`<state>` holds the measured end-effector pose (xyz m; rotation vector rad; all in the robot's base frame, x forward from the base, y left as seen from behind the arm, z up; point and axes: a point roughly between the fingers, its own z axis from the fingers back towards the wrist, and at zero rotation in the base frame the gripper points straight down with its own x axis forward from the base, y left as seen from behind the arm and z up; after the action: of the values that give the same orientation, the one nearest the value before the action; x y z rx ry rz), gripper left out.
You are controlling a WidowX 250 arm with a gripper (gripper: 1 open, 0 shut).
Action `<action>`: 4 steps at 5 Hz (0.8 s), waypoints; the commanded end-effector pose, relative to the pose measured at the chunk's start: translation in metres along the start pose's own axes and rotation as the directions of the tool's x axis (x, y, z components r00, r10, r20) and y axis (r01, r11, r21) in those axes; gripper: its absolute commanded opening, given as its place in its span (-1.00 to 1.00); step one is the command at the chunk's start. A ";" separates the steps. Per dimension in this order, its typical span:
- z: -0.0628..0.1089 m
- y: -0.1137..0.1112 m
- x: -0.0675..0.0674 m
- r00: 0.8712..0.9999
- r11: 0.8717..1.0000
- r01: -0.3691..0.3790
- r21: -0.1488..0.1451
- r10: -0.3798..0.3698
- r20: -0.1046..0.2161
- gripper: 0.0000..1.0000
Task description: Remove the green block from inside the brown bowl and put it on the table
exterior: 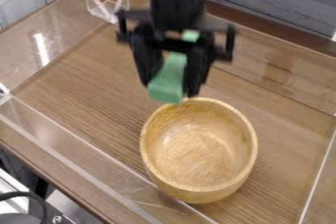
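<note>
The green block (170,75) hangs in the air above the far left rim of the brown bowl (198,152), held between the black fingers of my gripper (171,71), which is shut on it and points down. The block's upper end shows above the blurred gripper's crossbar. Light wood with a thick rim, the bowl rests on the table (92,81) at the front right, and nothing lies inside it.
Clear acrylic walls (53,27) run around the table's edges, close on the left and along the front. Bare wood-grain tabletop shows to the left of and behind the bowl.
</note>
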<state>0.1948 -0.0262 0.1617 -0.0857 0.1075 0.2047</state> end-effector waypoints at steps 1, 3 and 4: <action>0.008 -0.004 -0.002 0.997 0.999 0.036 -0.013 -0.035 0.071 -1.00; -0.017 -0.024 -0.018 0.992 0.997 0.083 -0.005 -0.082 0.093 -1.00; -0.025 -0.038 -0.021 0.987 0.993 0.115 -0.001 -0.114 0.109 -1.00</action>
<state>0.1771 -0.0686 0.1364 -0.0807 0.0202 0.0964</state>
